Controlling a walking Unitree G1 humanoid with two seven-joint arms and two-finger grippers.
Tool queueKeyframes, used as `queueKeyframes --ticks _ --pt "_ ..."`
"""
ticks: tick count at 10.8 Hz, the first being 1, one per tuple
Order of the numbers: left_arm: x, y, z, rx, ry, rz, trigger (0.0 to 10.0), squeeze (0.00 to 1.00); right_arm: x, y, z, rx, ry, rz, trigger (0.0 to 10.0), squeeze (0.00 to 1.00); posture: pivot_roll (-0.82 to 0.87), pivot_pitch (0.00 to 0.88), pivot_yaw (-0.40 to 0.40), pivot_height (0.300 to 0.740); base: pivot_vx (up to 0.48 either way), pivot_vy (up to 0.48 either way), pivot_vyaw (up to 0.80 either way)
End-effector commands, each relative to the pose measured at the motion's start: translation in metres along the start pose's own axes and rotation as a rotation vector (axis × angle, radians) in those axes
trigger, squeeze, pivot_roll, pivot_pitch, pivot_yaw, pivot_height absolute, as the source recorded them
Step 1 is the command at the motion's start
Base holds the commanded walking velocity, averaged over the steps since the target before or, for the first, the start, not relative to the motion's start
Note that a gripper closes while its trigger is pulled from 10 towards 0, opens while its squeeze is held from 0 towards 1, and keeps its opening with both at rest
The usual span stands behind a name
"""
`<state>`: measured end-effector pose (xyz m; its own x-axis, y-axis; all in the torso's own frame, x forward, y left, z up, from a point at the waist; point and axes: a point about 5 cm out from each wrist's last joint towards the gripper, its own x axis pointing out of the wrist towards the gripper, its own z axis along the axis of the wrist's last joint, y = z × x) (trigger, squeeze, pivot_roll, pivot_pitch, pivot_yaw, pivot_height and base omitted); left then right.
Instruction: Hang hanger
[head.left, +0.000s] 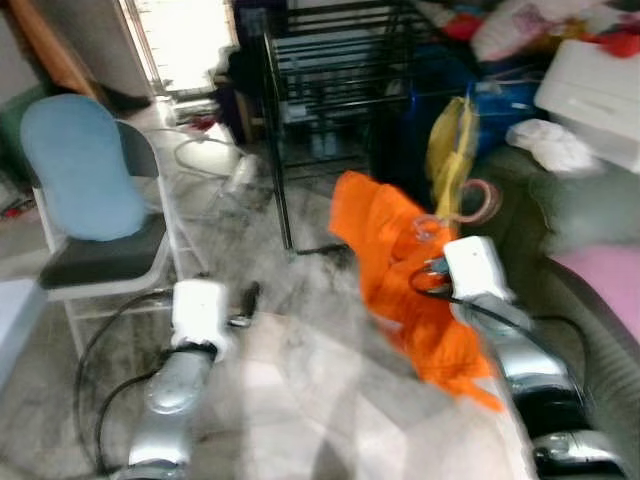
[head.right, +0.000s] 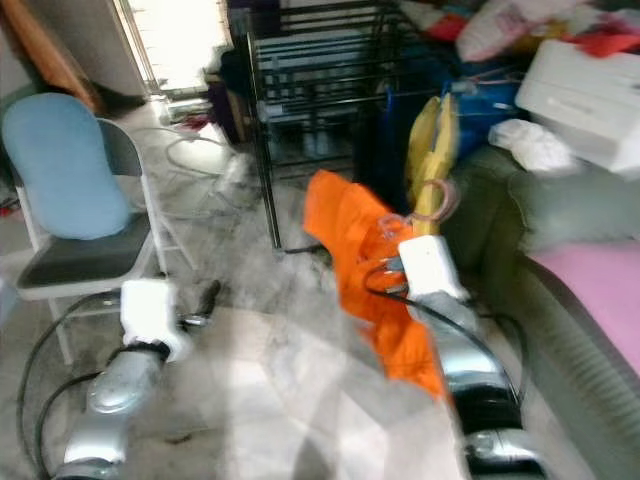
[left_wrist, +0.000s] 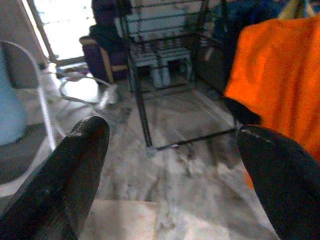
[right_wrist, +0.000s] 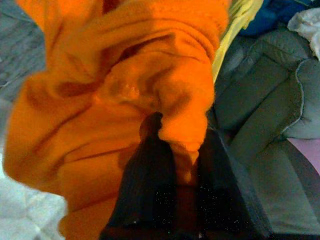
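Right wrist view | right gripper (right_wrist: 172, 150) apparently pinching orange garment (right_wrist: 100, 100)

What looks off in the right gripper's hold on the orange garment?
The orange garment is bunched and crumpled around the right gripper, drooping below it rather than hanging flat. A pink hanger hook pokes out above it. The left gripper is open, holding nothing.

Left gripper (left_wrist: 170, 145) is held low with jaws spread wide; right gripper (right_wrist: 172, 145) is raised, jaws clamped on orange cloth (right_wrist: 100, 100).
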<state>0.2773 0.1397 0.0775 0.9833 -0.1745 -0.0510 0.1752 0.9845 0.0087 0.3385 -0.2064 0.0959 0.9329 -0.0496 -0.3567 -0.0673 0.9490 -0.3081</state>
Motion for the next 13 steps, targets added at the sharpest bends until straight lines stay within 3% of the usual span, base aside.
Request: queueKeyframes --ticks 1,4,7,8,10,13 --pt "-0.002 0.015 0.000 0.028 0.005 0.046 10.0 0.00 0.001 0.009 0.016 0.006 -0.060 0.023 10.0 0.00 -0.08 0.000 0.062 0.740 0.375 0.300 0.00" --pt "-0.005 0.020 -0.007 0.033 0.031 0.121 10.0 0.00 0.000 0.008 0.006 -0.036 -0.029 -0.039 10.0 0.00 -0.08 0.000 0.056 0.740 0.346 0.329 0.00" --pt "-0.005 0.026 -0.001 0.034 0.005 0.212 10.0 0.00 -0.005 0.003 0.005 -0.075 -0.063 -0.170 10.0 0.00 -0.07 0.000 0.038 0.740 0.000 0.000 0.00" --pt "-0.011 0.031 0.001 0.012 -0.016 0.260 10.0 0.00 -0.011 0.009 0.012 -0.177 -0.149 -0.174 10.0 0.00 -0.07 0.000 0.024 0.740 0.000 0.000 0.00" --pt "-0.026 0.037 -0.003 0.011 -0.013 0.287 10.0 0.00 -0.016 0.017 -0.001 -0.250 -0.142 -0.155 10.0 0.00 -0.05 0.000 0.021 0.740 0.000 0.000 0.00" --pt "-0.030 0.035 -0.003 0.012 -0.021 0.221 10.0 0.00 -0.022 0.013 -0.008 -0.184 -0.140 -0.190 10.0 0.00 -0.06 0.000 0.042 0.740 0.000 0.000 0.00"
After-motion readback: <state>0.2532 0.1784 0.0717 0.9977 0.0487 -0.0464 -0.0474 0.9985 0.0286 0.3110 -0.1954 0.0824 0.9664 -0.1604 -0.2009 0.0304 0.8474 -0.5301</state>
